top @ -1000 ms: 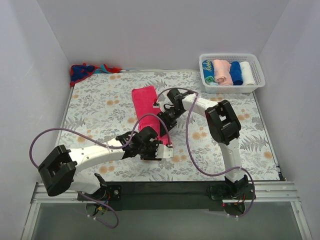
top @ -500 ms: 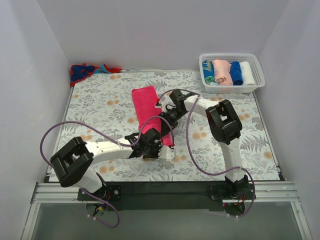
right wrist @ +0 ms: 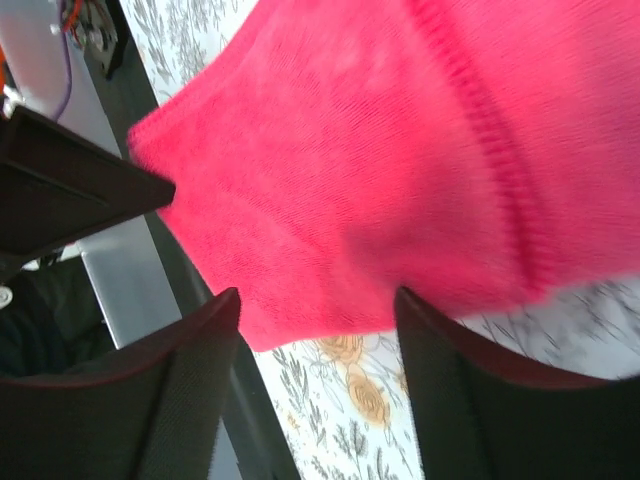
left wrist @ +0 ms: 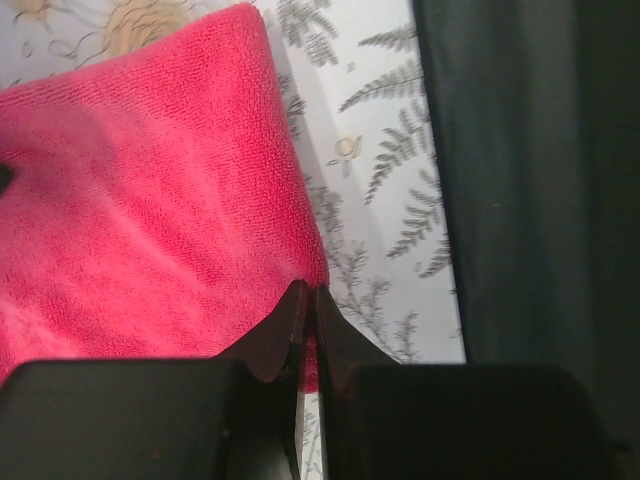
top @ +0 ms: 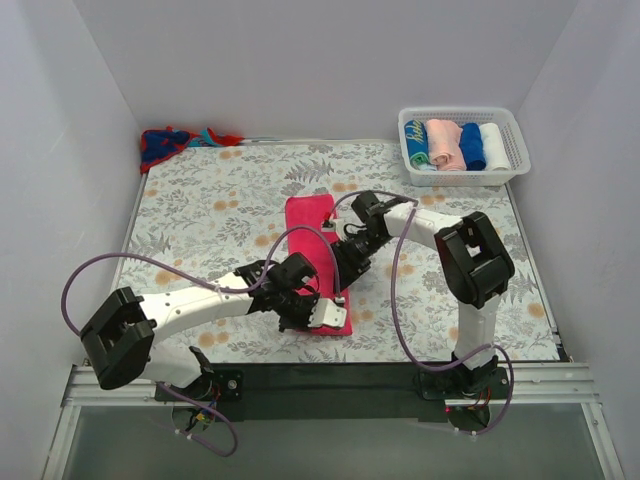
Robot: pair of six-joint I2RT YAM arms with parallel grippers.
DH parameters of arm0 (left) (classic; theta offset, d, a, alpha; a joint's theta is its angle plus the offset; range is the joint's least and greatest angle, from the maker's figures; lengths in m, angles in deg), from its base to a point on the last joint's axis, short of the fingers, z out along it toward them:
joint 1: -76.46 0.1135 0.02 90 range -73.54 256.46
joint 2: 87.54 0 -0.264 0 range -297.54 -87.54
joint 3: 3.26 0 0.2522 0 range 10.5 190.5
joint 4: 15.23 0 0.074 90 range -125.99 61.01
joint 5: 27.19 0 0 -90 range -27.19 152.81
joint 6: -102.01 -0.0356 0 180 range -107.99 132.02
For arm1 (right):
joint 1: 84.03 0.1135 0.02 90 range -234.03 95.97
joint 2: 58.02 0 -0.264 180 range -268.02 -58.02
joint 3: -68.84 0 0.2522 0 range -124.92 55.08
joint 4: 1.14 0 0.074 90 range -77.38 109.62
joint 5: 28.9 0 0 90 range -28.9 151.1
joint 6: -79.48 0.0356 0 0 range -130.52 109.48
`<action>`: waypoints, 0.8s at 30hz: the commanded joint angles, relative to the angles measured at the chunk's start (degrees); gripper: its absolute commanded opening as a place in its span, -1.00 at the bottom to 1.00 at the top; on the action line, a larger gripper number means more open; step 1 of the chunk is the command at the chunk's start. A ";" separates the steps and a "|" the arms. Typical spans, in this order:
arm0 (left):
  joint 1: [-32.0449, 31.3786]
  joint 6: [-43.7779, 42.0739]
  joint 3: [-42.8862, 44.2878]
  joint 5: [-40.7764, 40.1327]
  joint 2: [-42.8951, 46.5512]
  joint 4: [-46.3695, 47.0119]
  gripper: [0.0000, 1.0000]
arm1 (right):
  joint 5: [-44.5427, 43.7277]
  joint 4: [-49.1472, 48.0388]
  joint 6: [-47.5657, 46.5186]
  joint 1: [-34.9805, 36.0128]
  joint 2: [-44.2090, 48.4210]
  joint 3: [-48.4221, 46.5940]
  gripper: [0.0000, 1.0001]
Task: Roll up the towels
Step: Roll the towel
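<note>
The hot-pink towel (top: 310,225) lies flat and lengthwise in the middle of the floral cloth, its near end close to the table's front edge. My left gripper (top: 320,314) is shut on that near end; the left wrist view shows the jaws (left wrist: 308,296) pinching the towel's (left wrist: 150,200) corner. My right gripper (top: 348,268) stands at the towel's right edge, open, with the pink towel (right wrist: 350,150) just beyond the fingertips (right wrist: 222,305) and nothing between them. The red towel with blue marks (top: 165,143) lies crumpled in the back left corner.
A white slotted basket (top: 515,140) at the back right holds several rolled towels. The floral table cloth (top: 200,220) covers the table. A dark strip (left wrist: 530,170) runs along the front edge beside the left gripper. Grey walls close in on both sides.
The pink towel has been drawn toward the front edge and a little to the right. My left gripper has shut on its near corner. My right gripper has opened and shifted right.
</note>
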 commanded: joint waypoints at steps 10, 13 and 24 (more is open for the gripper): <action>11.96 1.63 15.53 18.17 -9.02 -10.41 -1.00 | -2.26 8.15 -4.43 -10.36 7.21 -10.18 0.50; 16.09 0.31 18.70 19.40 -12.63 -11.73 -1.00 | -2.43 8.41 -4.61 -10.45 8.62 -9.65 0.50; 26.65 2.15 21.52 17.92 -18.96 -5.85 -1.00 | -2.26 9.64 -5.93 -10.36 10.38 -8.85 0.46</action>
